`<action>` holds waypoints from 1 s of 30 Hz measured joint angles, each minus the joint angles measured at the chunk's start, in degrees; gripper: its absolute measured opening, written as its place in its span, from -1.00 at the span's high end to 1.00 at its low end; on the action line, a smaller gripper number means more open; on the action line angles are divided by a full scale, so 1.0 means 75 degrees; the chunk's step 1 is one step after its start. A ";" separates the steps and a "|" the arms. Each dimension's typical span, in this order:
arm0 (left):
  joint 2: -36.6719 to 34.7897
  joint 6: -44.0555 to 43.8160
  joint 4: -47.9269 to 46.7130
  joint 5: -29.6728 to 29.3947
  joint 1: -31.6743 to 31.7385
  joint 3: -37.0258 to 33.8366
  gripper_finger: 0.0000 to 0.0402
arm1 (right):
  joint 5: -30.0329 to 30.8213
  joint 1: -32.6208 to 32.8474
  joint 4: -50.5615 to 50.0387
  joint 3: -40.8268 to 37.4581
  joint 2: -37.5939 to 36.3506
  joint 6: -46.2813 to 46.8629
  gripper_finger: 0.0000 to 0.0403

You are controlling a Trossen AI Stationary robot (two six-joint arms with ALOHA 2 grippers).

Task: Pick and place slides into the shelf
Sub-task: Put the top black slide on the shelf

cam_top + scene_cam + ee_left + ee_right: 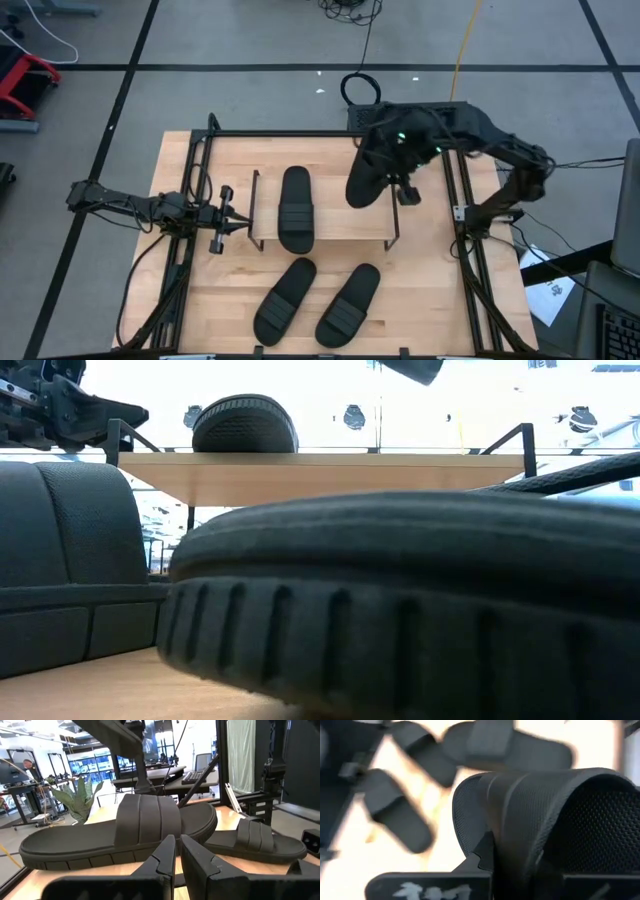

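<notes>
Four black slides show. One slide (296,208) lies sole-down on the shelf's (330,232) light top board. Two more, slide (285,298) and slide (348,303), rest on the table near its front edge; in the low view the nearer slide (400,610) fills the frame. My right gripper (398,180) is shut on the fourth slide (365,180), above the shelf's far right part. My left gripper (225,220) waits shut, left of the shelf, pointing at it (177,855). My right gripper (520,855) holds the fourth slide by its ribbed strap (515,815). One finger (482,852) shows against the strap's outer side; the strap hides the other. The slide is lifted clear and tilted, its long side slanting over the shelf's right end.
The black frame rails (470,250) run along the table's left and right sides. The shelf's thin dark legs (392,240) stand at its corners. Bare wood (430,290) lies right of the two front slides. Cables and a monitor sit off the table's right.
</notes>
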 joint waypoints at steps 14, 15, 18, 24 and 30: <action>0.0000 0.0047 -0.0025 -0.0001 0.0000 0.0000 0.84 | -0.3035 -0.0740 -0.1280 0.0531 0.1726 0.0330 0.98; 0.0000 0.0047 -0.0025 -0.0001 -0.0001 0.0000 0.84 | -0.3150 -0.0763 -0.1295 0.0531 0.1821 0.0452 0.98; 0.0000 0.0049 -0.0028 -0.0001 0.0000 0.0000 0.84 | -0.3680 -0.0837 -0.1265 0.0527 0.2108 0.0592 0.97; -0.0001 0.0047 -0.0028 0.0002 0.0000 0.0000 0.84 | -0.3951 -0.0847 -0.1283 0.0525 0.2396 0.0476 0.97; 0.0000 0.0047 -0.0028 0.0005 -0.0001 0.0000 0.84 | -0.3937 -0.0718 -0.1275 0.0525 0.2807 0.0422 0.97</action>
